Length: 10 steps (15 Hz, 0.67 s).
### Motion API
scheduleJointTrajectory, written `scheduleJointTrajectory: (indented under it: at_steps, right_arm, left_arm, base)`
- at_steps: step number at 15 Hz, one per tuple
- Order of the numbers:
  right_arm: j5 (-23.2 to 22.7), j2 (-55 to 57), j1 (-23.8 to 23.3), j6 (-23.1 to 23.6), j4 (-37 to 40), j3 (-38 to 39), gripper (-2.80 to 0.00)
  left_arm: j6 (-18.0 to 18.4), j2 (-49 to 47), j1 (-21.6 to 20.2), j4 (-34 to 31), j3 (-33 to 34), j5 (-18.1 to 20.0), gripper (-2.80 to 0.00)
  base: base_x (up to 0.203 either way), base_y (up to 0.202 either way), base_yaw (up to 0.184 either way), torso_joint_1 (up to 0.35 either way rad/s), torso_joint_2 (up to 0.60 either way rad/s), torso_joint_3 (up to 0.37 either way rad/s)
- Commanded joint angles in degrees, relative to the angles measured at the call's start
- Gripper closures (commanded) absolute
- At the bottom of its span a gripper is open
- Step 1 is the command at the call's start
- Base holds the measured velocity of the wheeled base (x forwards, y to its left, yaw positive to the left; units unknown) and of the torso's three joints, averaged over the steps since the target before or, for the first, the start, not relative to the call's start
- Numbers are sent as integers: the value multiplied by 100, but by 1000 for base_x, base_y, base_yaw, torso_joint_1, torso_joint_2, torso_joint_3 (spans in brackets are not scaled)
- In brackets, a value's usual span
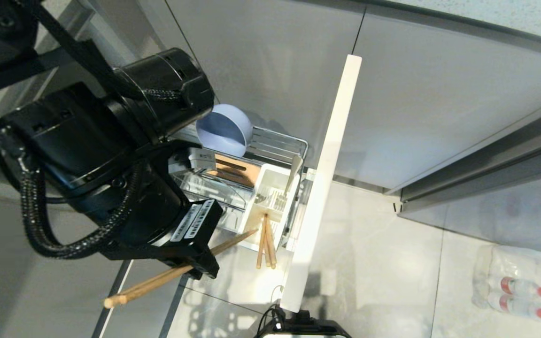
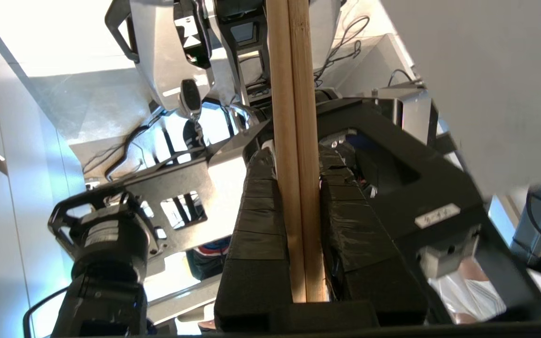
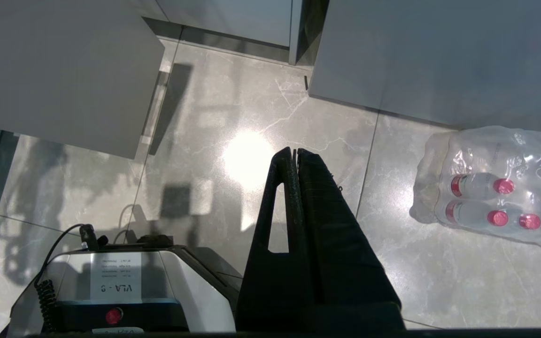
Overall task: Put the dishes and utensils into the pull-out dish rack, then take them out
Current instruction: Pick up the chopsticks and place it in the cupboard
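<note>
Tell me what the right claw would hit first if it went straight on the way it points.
Likely the bare floor: the shut right claw points down at the tiles, with nothing between as far as its wrist view shows. The bottle pack lies off to one side.

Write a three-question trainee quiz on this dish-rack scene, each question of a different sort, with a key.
1. True or false: the left gripper is shut on a pair of chopsticks.
2. Multiple choice: where does the grey-blue bowl sit? A) on the floor, B) at the far end of the pull-out dish rack, C) in the right gripper.
3. Fill in: the right gripper hangs with its fingers shut over the ____, near a wrapped pack of water bottles.

Key: 1 true; 2 B; 3 floor.
</note>
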<state>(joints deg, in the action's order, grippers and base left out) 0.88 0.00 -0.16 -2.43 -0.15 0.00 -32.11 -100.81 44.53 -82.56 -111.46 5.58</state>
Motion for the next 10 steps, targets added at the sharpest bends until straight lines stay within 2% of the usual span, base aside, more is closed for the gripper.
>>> scheduleJointTrajectory:
  at_steps: [1, 7, 10]
  right_arm:
    - [0, 9, -2, -4, -2, 0, 0]
    - [0, 9, 0, -4, -2, 0, 0]
    - [0, 9, 7, -4, -2, 0, 0]
  left_arm:
    - [-30, -176, -6, -2, 1, -8, 0]
    - [-120, -629, -98, 471, 1, -173, 0]
    - [-98, -777, -272, 660, 1, -232, 0]
  base:
    - [0, 0, 0, 0, 0, 0]
    - [0, 0, 0, 0, 0, 0]
    - [0, 0, 0, 0, 0, 0]
